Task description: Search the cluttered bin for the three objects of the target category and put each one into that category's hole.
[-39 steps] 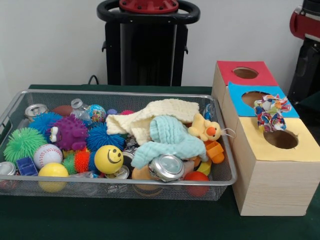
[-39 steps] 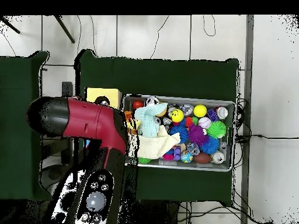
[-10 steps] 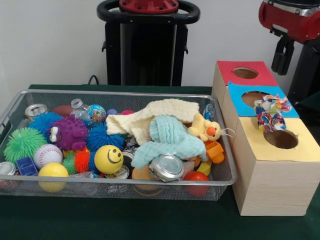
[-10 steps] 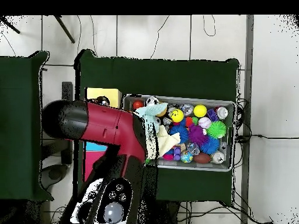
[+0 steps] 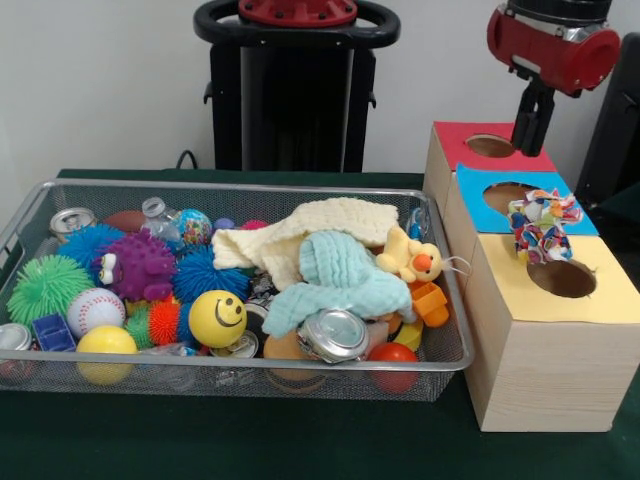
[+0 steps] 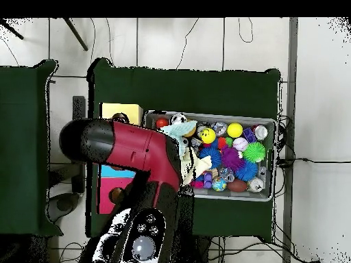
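**Printed fabric piece on the yellow panel, beside the hole**

Small whitish fabric piece (image 5: 541,226) with red, blue, yellow and green blotches, resting on the pale yellow panel (image 5: 610,300) of the largest light-wood box, at the seam with the blue panel (image 5: 478,205). Touching the far rim of the round hole (image 5: 562,279), not inside it. No other printed pieces made out among the clutter.

Beyond, in a row away from the camera: blue-panelled box with its own opening (image 5: 508,192), then red-panelled box (image 5: 455,140) with another opening (image 5: 490,146).

To the side, on the dark green worktop (image 5: 300,440), the wire-mesh bin (image 5: 240,376), just beside the boxes. Inside: mint cloth (image 5: 340,277) lying over a cream cloth (image 5: 320,225), yellow duck toy (image 5: 412,258) next to them, purple spiky monster (image 5: 136,266), yellow smiley ball (image 5: 217,318), baseball (image 5: 95,310), green spiky ball (image 5: 45,287), blue spiky ball (image 5: 205,273), crushed can (image 5: 333,334).

Above the red box, the gripper (image 5: 528,126) hanging from the red arm (image 5: 550,45), well clear of the fabric piece. The jaws are shut, showing as a dark narrow shape. In the overhead view, the arm (image 6: 134,151) covering most of the boxes, bin (image 6: 269,195) at its side
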Controlling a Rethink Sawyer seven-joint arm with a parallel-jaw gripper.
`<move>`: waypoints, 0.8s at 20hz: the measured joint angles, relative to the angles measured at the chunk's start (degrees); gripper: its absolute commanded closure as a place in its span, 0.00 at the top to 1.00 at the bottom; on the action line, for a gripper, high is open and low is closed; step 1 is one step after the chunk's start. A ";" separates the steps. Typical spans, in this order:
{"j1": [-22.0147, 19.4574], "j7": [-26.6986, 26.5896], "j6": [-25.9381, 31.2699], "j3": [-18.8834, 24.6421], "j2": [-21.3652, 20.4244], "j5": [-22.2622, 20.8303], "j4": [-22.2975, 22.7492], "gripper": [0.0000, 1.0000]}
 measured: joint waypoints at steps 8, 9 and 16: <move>-0.45 0.00 -1.80 0.00 1.04 -0.19 0.19 0.00; -0.45 0.00 -2.04 0.00 1.39 -0.24 0.19 0.00; -0.48 0.00 -2.88 0.19 2.96 -0.28 0.19 0.00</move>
